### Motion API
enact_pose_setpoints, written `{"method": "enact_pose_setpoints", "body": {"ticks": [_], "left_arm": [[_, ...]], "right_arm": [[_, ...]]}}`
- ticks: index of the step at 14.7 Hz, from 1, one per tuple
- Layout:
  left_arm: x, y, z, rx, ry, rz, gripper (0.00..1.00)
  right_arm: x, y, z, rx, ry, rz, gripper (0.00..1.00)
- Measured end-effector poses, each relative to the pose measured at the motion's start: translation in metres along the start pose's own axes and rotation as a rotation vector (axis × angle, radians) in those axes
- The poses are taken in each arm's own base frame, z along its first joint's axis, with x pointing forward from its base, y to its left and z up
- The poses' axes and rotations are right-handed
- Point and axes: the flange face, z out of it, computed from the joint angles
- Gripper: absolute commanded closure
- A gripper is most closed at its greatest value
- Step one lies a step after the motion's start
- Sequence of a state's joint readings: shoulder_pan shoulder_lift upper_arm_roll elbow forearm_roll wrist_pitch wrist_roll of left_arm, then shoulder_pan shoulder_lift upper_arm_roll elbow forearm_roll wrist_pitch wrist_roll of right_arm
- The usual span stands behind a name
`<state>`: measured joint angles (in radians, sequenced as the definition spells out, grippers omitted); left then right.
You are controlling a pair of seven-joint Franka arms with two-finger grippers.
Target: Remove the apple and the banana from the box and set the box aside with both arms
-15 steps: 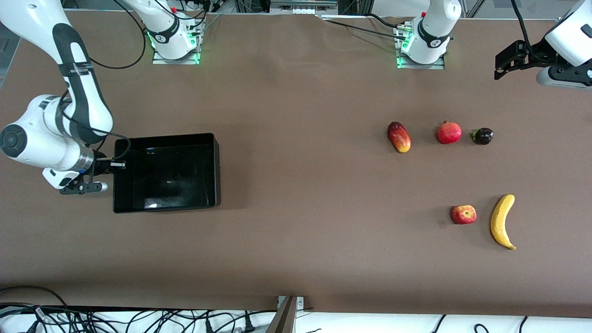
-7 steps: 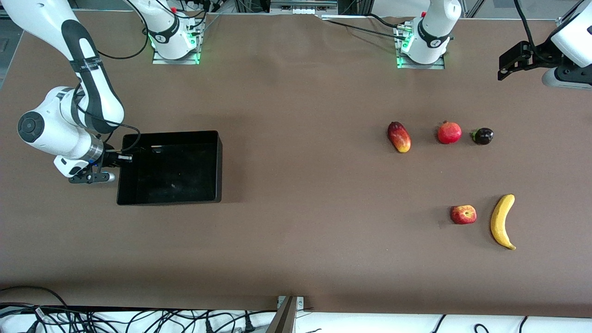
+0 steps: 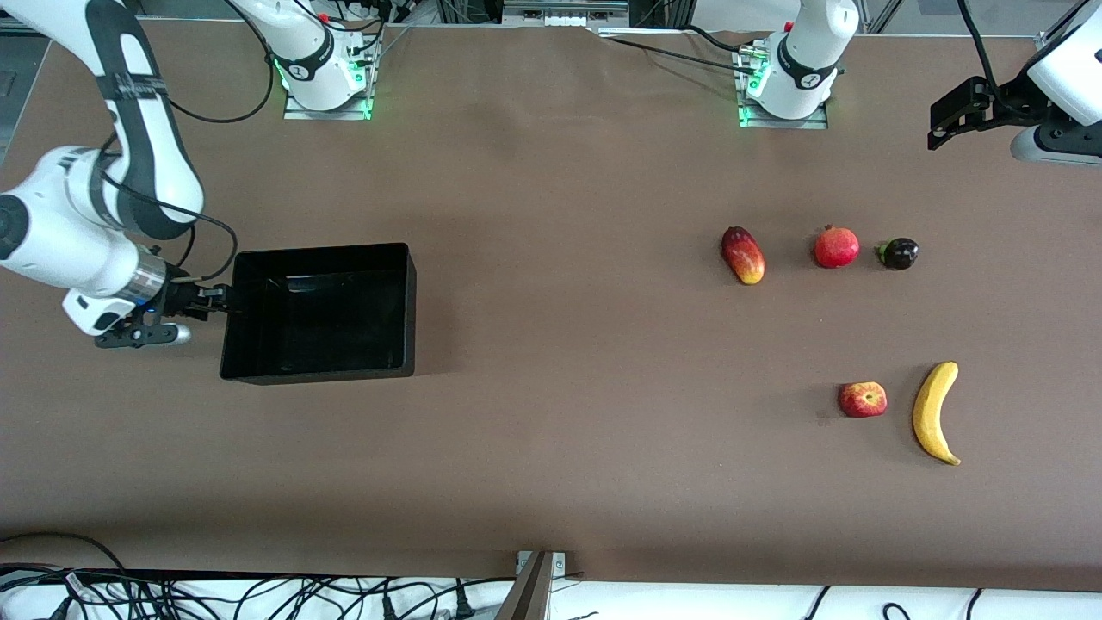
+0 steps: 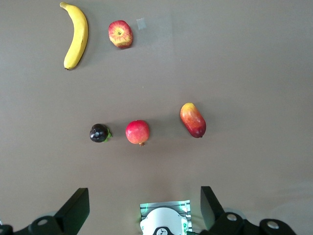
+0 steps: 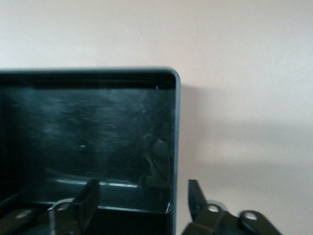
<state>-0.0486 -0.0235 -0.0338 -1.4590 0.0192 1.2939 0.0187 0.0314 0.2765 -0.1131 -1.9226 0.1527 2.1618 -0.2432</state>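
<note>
Fruit removed, box set aside. Nearest the front camera, toward the left arm's end of the table, the long curved yellow banana [image 3: 935, 413] and the small roundish red apple with yellow streaks [image 3: 863, 399] lie on the brown table [image 3: 560, 344], the apple just beside the banana at its 9 o'clock; both are out of the box, so that part of the task reads as done. Farther from the camera lie an elongated red-yellow mango [image 3: 743, 255], a plain red pomegranate [image 3: 837, 247] and a small dark purple fruit [image 3: 898, 253], in a row, roughly at 12 o'clock from the apple. The glossy black rectangular open-topped box [image 3: 232, 319] stands empty toward the right arm's end, well apart from all fruit; the shift aside appears finished or nearly so. The right gripper [image 3: 215, 299] sits at the box's end wall, fingers parted astride the rim, one inside and one outside, apparently released. The left gripper [image 4: 144, 208] waits high over the table's left-arm end, fingers spread wide, holding nothing
</note>
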Motion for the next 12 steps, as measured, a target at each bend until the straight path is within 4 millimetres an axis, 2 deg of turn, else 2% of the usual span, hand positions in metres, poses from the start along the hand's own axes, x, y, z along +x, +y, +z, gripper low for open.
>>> {"method": "enact_pose_setpoints", "body": {"ticks": [3,6,9,12], "left_arm": [[0.0,-0.001,0.0,0.0,0.0,-0.003,0.0],[0.0,-0.002,0.0,-0.001,-0.001,-0.004,0.0],[0.0,-0.003,0.0,-0.009,-0.001,-0.006,0.0],[0.0,-0.005,0.0,-0.014,-0.001,-0.009,0.0]], "right_arm": [[0.015,-0.019,-0.071,0.007,-0.008,-0.044,0.0],[0.016,-0.038,-0.126,0.006,-0.054,-0.081,0.0],[0.011,-0.043,-0.165,0.013,-0.089,-0.088,0.0],[0.006,-0.041,-0.185,0.013,-0.087,-0.083,0.0]]}}
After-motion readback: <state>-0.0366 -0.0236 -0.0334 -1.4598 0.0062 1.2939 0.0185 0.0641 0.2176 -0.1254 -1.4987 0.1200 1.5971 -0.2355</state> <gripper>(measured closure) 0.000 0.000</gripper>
